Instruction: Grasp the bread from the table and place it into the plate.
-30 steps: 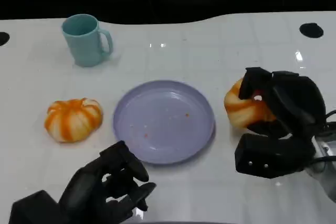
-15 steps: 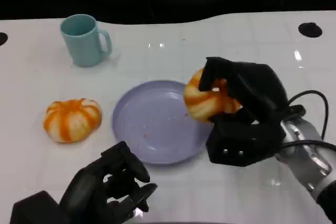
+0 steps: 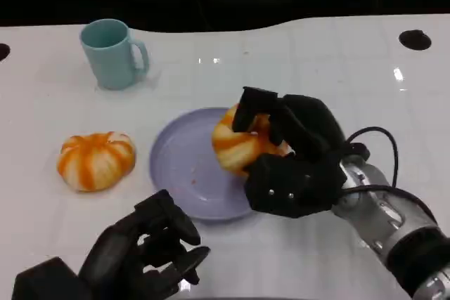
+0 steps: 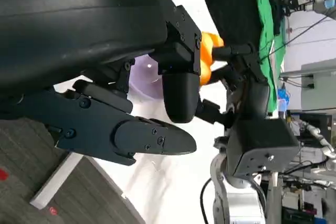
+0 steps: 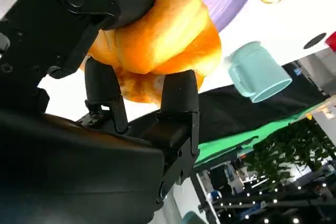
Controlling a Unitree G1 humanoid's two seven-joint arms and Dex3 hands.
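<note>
**Bread held over the plate's right rim**

My right hand [image 3: 285, 152] grips the bread [image 3: 239, 142], a round, glossy orange-and-cream bun with ribbed lobes; matte black fingers [image 5: 178, 95] wrap it from both sides. It sits above the right part of the smooth lilac plate [image 3: 183, 166], a shallow disc flecked with crumbs. My left hand [image 3: 144, 254] hovers near the table's [image 3: 316, 61] front edge, fingers loosely apart, holding nothing. A second ribbed bun [image 3: 96, 159] lies left of the plate; a teal mug [image 3: 111, 54] stands at far left.
</note>
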